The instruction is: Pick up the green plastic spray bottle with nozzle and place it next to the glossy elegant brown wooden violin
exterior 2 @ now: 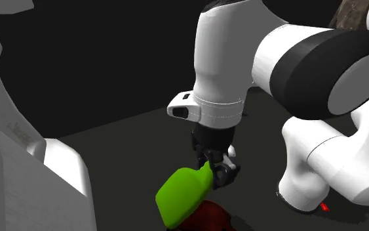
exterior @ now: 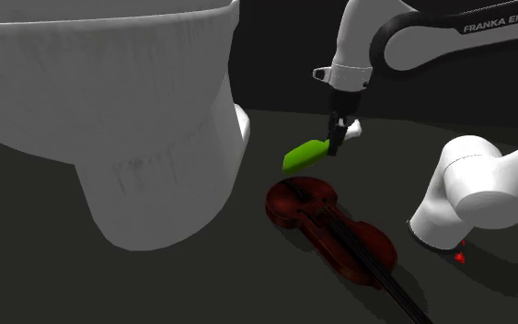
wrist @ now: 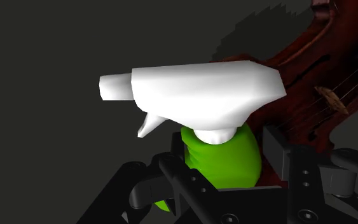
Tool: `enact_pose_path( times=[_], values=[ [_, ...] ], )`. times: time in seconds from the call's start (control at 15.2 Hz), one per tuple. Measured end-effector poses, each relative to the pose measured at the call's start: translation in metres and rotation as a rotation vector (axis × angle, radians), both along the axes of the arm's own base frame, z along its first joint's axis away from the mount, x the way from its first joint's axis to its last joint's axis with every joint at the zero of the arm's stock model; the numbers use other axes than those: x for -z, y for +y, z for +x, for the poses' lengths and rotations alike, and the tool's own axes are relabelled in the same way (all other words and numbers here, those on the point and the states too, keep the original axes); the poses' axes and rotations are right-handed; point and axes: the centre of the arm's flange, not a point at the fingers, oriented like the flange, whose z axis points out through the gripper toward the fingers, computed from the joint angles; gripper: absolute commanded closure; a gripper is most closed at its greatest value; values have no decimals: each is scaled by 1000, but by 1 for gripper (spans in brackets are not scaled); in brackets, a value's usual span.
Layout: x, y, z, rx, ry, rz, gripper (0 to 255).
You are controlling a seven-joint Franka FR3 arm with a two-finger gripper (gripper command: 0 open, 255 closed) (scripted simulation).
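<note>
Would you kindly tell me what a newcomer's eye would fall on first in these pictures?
The bright green spray bottle, clasped in the black gripper and lying sideways in the air, stands out at the shoulder view's middle. Just below it in that view, the glossy red-brown violin lies on the dark surface. A big white curved object looms at that view's left.

White arm (exterior 2: 222, 65), dark joints; "FRANKA EMIKA" lettering (exterior: 503, 25) is printed at shoulder view's 1 o'clock; black gripper (exterior: 336, 140), screws (wrist: 305, 214) noted.
</note>
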Motion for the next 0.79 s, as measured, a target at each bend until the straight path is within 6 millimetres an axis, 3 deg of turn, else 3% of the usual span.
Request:
enact_pose_path(
  times=[0.79],
  values=[
    [0,148,-61,0,0,-1,255]
  ],
)
